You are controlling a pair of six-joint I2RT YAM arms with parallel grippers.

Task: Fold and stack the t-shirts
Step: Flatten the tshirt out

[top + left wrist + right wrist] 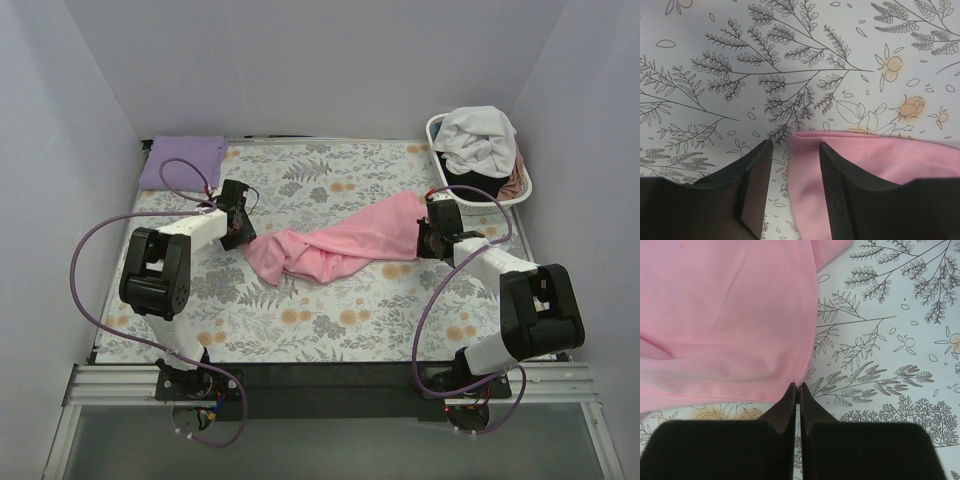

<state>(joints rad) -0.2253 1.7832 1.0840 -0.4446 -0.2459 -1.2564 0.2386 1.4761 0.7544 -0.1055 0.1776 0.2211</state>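
A light pink t-shirt (335,245) lies bunched and stretched across the middle of the floral table cover. My right gripper (432,238) is shut, pinching the shirt's hemmed corner (799,375) at its right end. My left gripper (240,228) is open at the shirt's left end; in the left wrist view its fingers straddle the pink hem edge (805,165), with the right finger (840,195) over the cloth. A folded lavender purple t-shirt (182,160) lies at the far left corner.
A white slatted laundry basket (478,190) stands at the far right corner, holding white (478,138), black and dusty pink shirts. The floral table cover (330,320) ends at a dark rail along the near edge. Walls enclose the table.
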